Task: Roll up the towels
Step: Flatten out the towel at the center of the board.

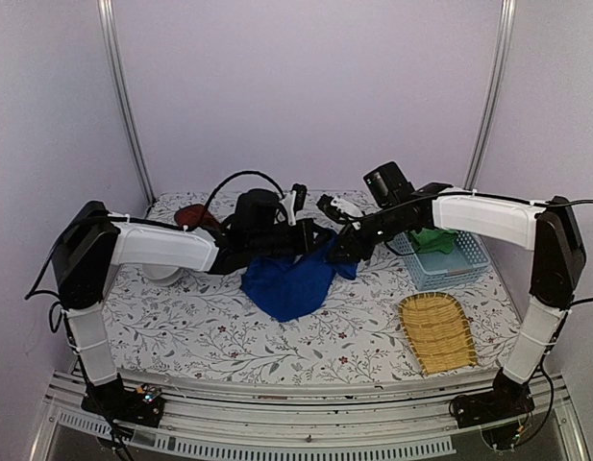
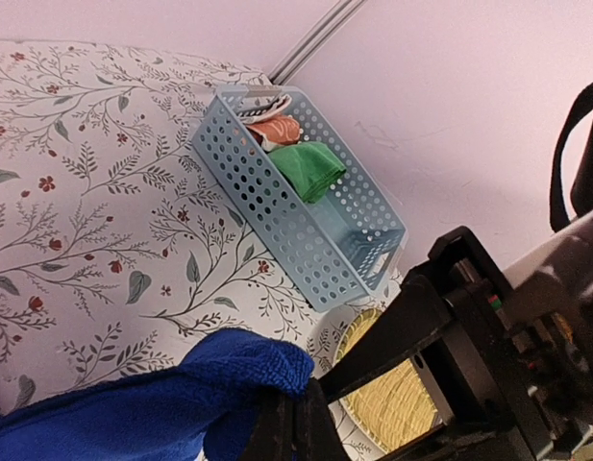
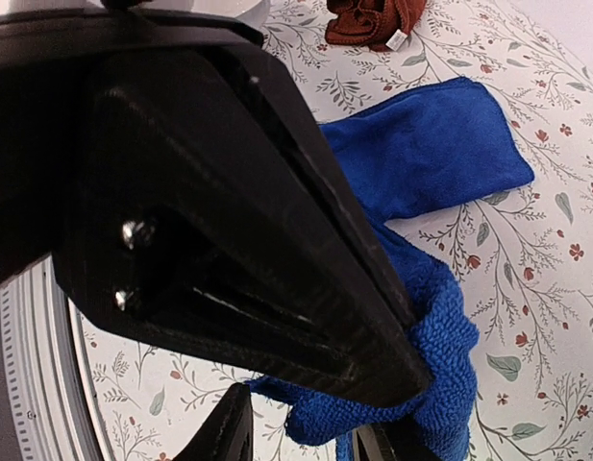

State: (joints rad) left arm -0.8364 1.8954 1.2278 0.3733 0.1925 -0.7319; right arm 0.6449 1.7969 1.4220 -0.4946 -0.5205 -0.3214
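Observation:
A blue towel hangs crumpled at the table's middle, lifted by one corner. My left gripper is shut on that corner; in the left wrist view its closed fingers pinch the towel's folded edge. My right gripper is right beside it, open, its fingertips either side of the towel's hanging edge. The left gripper's black body fills most of the right wrist view. A brown-red towel lies crumpled at the back left and also shows in the right wrist view.
A pale blue perforated basket stands at the right and holds a green towel and an orange one. A yellow woven tray lies in front of it. A white bowl-like thing sits under the left arm.

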